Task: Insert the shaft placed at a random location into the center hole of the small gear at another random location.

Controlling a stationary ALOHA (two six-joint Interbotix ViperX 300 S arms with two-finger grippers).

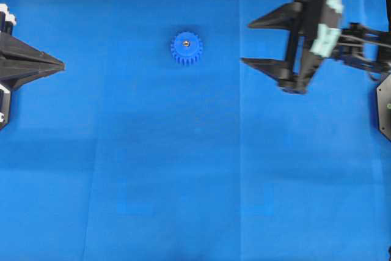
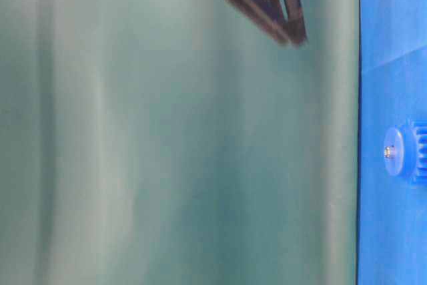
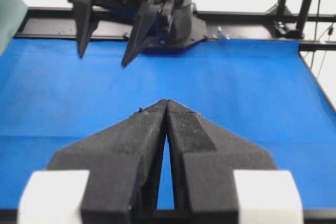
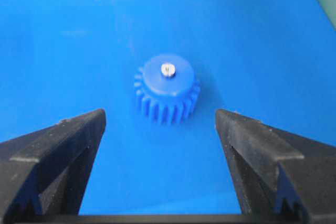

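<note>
Right now the small gear (image 1: 186, 49) sits flat on the blue mat (image 1: 195, 169), toward the far middle of the table, and the shaft (image 1: 186, 43) stands in its center hole, a small silvery tip poking up from the raised hub. From the right wrist camera the pin (image 4: 167, 70) shows clearly in the middle of the hub, with the toothed rim of the gear (image 4: 167, 95) below it. From table level the gear (image 2: 407, 152) appears at the right edge, the metal tip (image 2: 389, 152) visible on its hub.

The right gripper (image 1: 245, 43) hangs well apart from the gear, off to its right, its two fingers spread wide and holding nothing. The left gripper (image 1: 61, 65) rests at the left edge of the mat, its fingers pressed together to a point, with nothing between them that I can see.
</note>
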